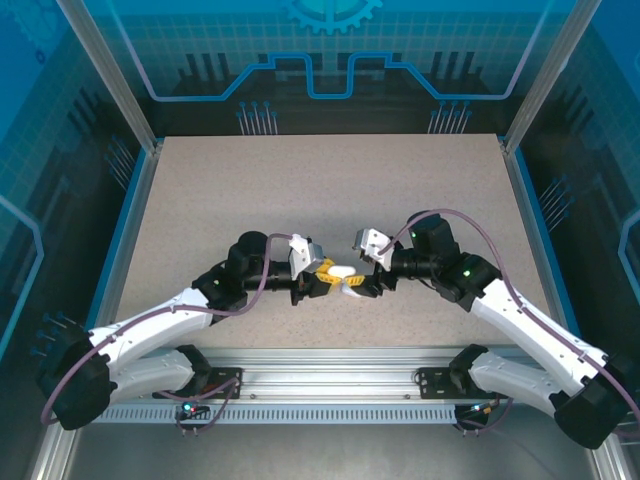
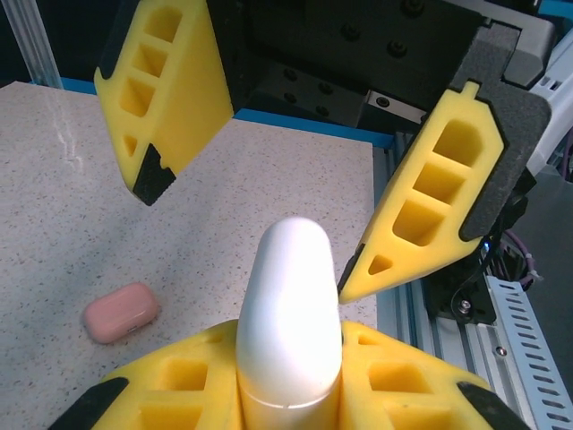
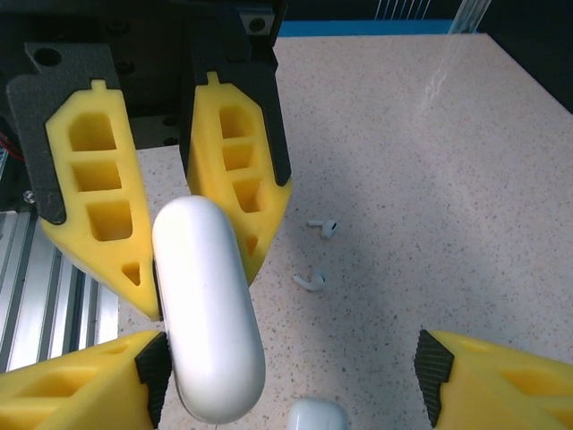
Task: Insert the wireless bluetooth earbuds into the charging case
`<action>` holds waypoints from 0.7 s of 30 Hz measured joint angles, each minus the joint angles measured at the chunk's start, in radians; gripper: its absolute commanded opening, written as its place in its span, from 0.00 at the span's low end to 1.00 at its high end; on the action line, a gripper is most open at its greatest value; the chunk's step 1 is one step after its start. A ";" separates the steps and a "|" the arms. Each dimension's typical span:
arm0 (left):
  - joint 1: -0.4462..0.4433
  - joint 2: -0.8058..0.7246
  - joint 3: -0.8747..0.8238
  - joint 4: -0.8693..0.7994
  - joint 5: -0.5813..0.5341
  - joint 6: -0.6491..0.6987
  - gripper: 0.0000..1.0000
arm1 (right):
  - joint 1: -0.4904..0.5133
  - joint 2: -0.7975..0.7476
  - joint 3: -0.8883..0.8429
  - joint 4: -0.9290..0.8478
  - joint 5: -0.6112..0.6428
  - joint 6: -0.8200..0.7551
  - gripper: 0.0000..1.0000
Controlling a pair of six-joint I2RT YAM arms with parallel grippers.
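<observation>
My left gripper is shut on a white pebble-shaped charging case, which sticks out beyond its yellow fingers and looks closed. In the top view the case hangs above the table's near middle, between both grippers. My right gripper stands open around the case. Its left pad is close beside the case and its right pad is far off. Two white earbuds lie on the table below.
A pink case lies on the speckled table. A second white case lies on the table under my right gripper. The aluminium rail runs along the near edge.
</observation>
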 measured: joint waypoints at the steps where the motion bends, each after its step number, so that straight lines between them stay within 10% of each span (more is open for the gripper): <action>1: 0.000 0.000 0.000 0.001 -0.006 0.000 0.14 | 0.000 0.006 0.008 -0.004 0.007 0.000 0.73; 21: -0.013 0.000 0.005 -0.028 -0.036 0.004 0.14 | -0.045 0.018 0.057 0.021 0.048 0.034 0.72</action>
